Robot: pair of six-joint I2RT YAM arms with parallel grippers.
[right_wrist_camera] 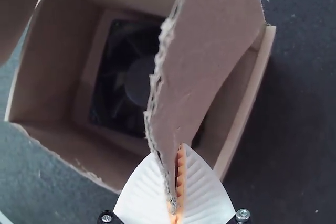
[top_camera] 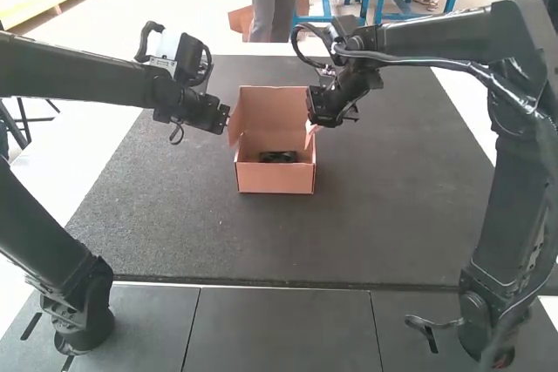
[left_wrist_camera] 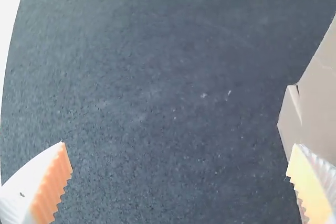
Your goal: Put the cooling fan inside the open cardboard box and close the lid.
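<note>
The cooling fan (right_wrist_camera: 131, 80) already lies flat on the floor of the cardboard box (top_camera: 275, 176), which stands mid-way across the dark mat (top_camera: 392, 215) on the surface. By my reckoning only the lid is left to do. The right end effector (right_wrist_camera: 177, 156) is pinched tight on the torn edge of the right flap (right_wrist_camera: 210, 61) and holds it upright over the opening. That grip looks meant for folding the flap in over the fan. The fan sits down inside the box, below those fingers and just inboard of them. The left end effector (left_wrist_camera: 178, 150) hangs just beside the left flap (left_wrist_camera: 315, 103), its fingers spread wide with nothing between them. One orange pad (left_wrist_camera: 310, 182) is close to the cardboard. I'd guess it's lined up to take or push that flap next.
</note>
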